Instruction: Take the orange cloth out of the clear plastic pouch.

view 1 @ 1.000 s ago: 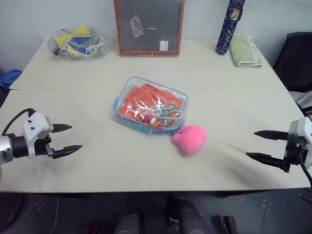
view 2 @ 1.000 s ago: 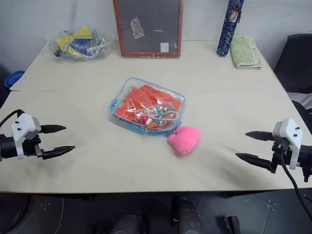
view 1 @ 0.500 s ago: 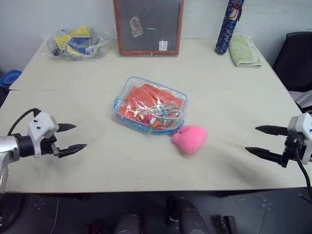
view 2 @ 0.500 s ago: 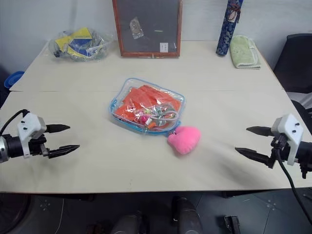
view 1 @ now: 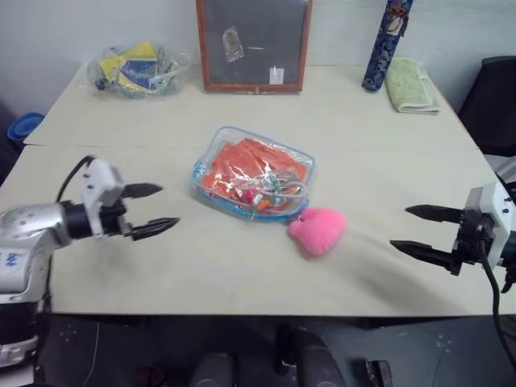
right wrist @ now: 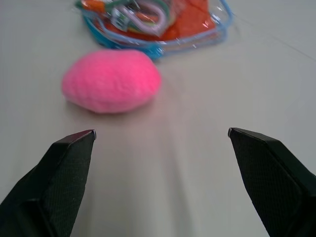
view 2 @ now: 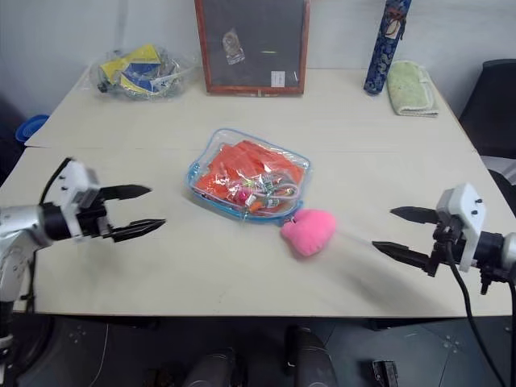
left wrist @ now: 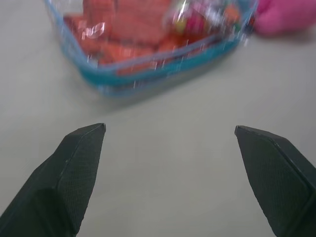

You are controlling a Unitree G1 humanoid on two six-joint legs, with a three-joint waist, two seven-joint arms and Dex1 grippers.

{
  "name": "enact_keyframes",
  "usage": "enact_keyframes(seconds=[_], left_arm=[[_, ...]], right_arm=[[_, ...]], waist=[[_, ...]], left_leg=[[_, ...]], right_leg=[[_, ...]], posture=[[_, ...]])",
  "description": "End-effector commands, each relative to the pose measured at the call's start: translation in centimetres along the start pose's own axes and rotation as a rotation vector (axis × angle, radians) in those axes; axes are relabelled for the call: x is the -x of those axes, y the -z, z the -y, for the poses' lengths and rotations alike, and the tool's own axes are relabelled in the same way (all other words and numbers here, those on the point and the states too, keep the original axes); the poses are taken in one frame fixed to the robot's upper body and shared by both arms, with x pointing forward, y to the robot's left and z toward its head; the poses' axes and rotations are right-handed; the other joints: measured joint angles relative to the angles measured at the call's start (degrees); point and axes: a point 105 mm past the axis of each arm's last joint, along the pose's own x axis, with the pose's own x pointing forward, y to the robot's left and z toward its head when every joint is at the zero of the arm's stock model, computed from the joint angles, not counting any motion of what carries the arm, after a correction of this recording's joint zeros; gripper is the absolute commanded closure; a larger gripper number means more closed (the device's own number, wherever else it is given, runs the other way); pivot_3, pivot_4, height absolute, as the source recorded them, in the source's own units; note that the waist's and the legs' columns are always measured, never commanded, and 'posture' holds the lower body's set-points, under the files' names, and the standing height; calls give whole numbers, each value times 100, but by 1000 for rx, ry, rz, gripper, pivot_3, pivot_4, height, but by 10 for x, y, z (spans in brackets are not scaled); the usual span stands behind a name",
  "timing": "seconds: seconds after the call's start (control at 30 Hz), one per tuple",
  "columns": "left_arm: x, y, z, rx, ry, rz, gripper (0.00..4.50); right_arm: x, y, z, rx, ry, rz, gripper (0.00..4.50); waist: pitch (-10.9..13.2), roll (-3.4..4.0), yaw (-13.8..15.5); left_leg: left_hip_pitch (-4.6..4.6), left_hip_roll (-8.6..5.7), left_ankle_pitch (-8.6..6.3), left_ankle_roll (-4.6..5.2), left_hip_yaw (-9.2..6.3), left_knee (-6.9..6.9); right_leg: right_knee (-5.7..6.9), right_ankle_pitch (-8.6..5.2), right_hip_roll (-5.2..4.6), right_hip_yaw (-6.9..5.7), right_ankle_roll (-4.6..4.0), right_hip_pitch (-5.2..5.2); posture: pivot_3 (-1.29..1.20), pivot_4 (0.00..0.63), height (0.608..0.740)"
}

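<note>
The cloth (view 1: 242,161) lies folded inside the pouch (view 1: 252,173), which rests flat near the middle of the desk (view 1: 363,121). Small colourful bits and a white clip (view 1: 270,191) sit in the pouch over the cloth, at the edge nearest the heart. The pouch appears closed; its blue edging runs unbroken along the side facing the left gripper.

The left gripper (view 1: 153,210) hovers over the desk just left of the pouch, fingers spread wide and empty, pointing toward it without touching. In the left wrist view the pouch's blue edge lies just ahead of the fingertips (left wrist: 94,133).

A pink plush heart (view 1: 318,230) lies against the pouch's near right corner. The right gripper (view 1: 411,228) hangs well to the right of the heart, fingers spread and holding nothing, pointing toward it.

Beyond the pouch, at the far edge of the desk: a framed blackboard (view 1: 254,44), a bag of yellow and blue items (view 1: 137,68), a dark patterned tube (view 1: 387,44) and a green towel (view 1: 411,85).
</note>
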Motion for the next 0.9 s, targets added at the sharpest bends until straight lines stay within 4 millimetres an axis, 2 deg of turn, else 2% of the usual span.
enact_keyframes(seconds=[0.03,0.13,0.27,0.43,0.57,0.73,0.83,0.9], left_arm=[[-44,-26,12,-58,99,51,49],[-77,-37,13,-92,147,51,49],[-126,-31,7,-140,124,-44,49],[-162,-28,0,-160,56,-66,49],[-180,-18,-1,-191,17,-124,49],[-188,-9,1,-187,18,-169,49],[-191,-10,8,-178,51,-160,578],[-191,-11,11,-168,64,-152,1191]], right_arm=[[-19,-24,-21,55,-44,71,0],[-31,-35,-37,82,-72,101,0],[-43,-41,-56,96,-105,116,0],[-45,-40,-61,92,-85,115,0],[-44,-39,-64,87,-70,114,0],[-43,-38,-64,93,-59,108,0],[-44,-38,-63,98,-56,106,0],[-45,-37,-63,101,-56,104,0]], waist=[[0,0,22],[-1,-1,22],[-1,-2,13],[1,-6,-6],[3,-8,20],[3,-9,15],[3,-9,18],[3,-9,19]], left_leg=[[1,-3,2,-2,0,2],[-3,-7,5,-4,-1,5],[-6,-7,7,-7,1,6],[-9,-1,8,-7,10,3],[-6,1,8,-6,10,4],[-7,0,9,-5,12,4],[-6,1,9,-5,11,4],[-6,1,9,-5,11,5]], right_leg=[[2,1,0,0,2,1],[6,3,7,0,5,3],[2,4,27,4,6,11],[1,4,35,20,6,11],[3,4,36,20,6,5],[2,5,35,22,7,8],[2,5,34,22,7,8],[2,5,32,22,7,8]], posture=[[0,150,740],[0,150,740],[0,150,740],[0,150,740],[0,150,740],[0,150,740],[0,150,740],[0,150,740]])
